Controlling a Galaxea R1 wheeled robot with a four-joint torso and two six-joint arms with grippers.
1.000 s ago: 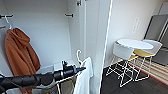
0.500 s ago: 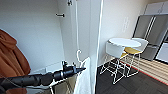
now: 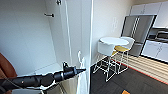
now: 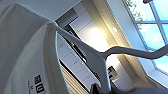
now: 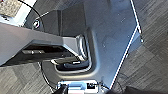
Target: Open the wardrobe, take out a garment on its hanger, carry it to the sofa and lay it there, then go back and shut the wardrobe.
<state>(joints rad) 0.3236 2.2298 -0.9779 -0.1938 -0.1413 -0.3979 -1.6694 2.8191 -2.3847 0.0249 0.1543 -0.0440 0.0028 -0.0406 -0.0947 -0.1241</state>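
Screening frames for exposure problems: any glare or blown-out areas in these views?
Left wrist view: ceiling light glares behind the hanger, and the skylight panes are bright. Head view: even, soft light, white wardrobe washed pale. Right wrist view: no glare.

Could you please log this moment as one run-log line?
left gripper: shut on hanger | T-shirt: hanging from it | wardrobe: open

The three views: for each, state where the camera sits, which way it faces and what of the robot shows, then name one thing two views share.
Head view: high on the robot, facing forward and down at the open wardrobe; the left arm shows, its tool at the hanger.
Left wrist view: on the left wrist, facing up past hanger and garment to the ceiling.
Right wrist view: on the right wrist, facing down at robot parts and floor.
Shared: head and left wrist views show the hanger.
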